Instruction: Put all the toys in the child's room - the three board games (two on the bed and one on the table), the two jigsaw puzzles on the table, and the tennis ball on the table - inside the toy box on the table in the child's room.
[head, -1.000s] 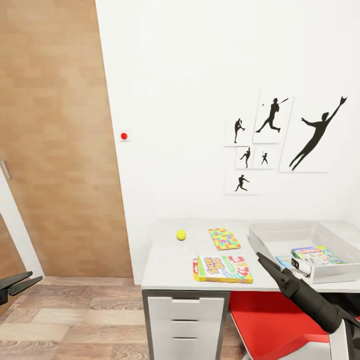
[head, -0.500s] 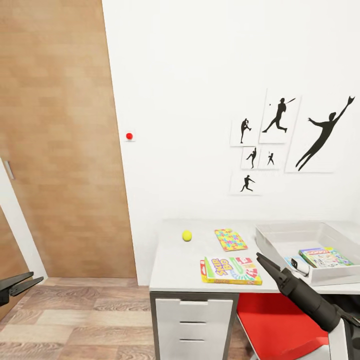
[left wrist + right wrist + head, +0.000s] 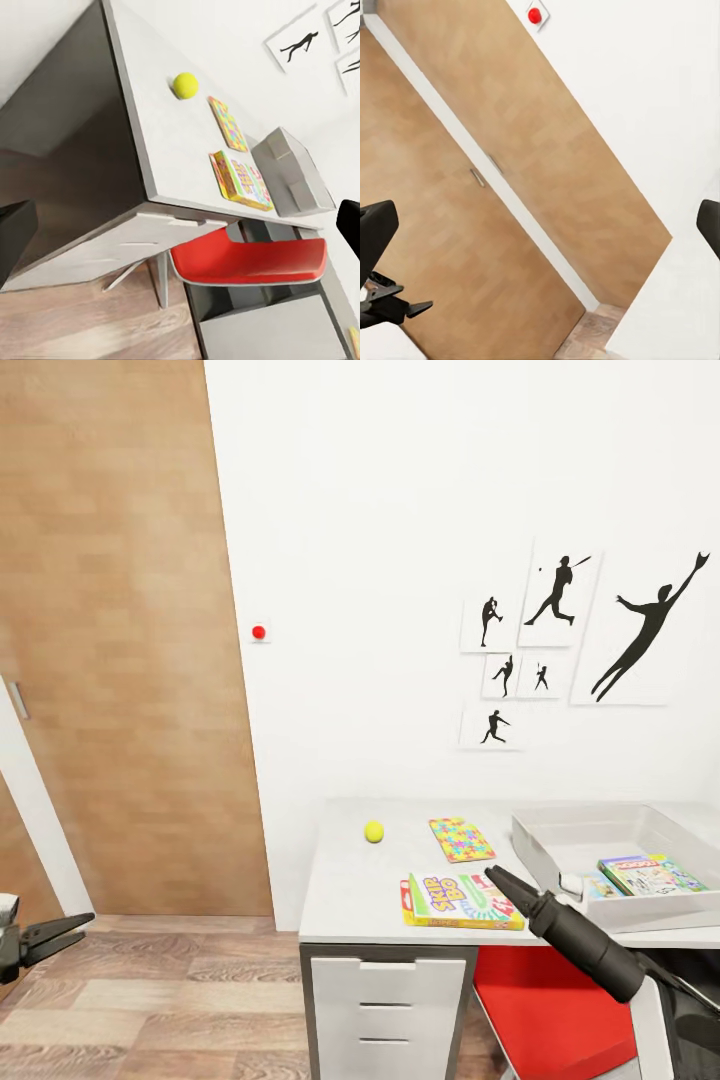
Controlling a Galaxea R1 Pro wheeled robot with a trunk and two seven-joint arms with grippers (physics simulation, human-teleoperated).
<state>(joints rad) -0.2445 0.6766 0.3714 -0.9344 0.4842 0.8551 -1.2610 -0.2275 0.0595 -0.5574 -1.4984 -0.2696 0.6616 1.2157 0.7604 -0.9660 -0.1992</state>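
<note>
On the pale grey table (image 3: pixel 350 890) lie the tennis ball (image 3: pixel 374 831), one multicoloured jigsaw puzzle (image 3: pixel 461 839) and the Skip-Bo board game (image 3: pixel 462 901). The light grey toy box (image 3: pixel 560 828) stands at the table's right. Inside it lies the Monopoly board game (image 3: pixel 650 874), with a blue box (image 3: pixel 601 886) beside it. My right gripper (image 3: pixel 495 875) hovers over the table's front edge between the Skip-Bo box and the toy box. Its fingers (image 3: pixel 375 232) stand wide apart, holding nothing. My left gripper (image 3: pixel 70 928) hangs low over the floor, far left of the table, also open and holding nothing.
A red chair (image 3: pixel 560 1010) is tucked under the table to the right of the white drawers (image 3: pixel 385 1010). A wooden sliding door (image 3: pixel 110 660) fills the left wall, and a small red knob (image 3: pixel 259 632) sits on the white wall. Wooden floor (image 3: pixel 180 1000) lies left of the desk.
The view shifted a little at first as the camera moved. Since then my right gripper has moved left along the table's front edge, and the left gripper has dropped slightly.
</note>
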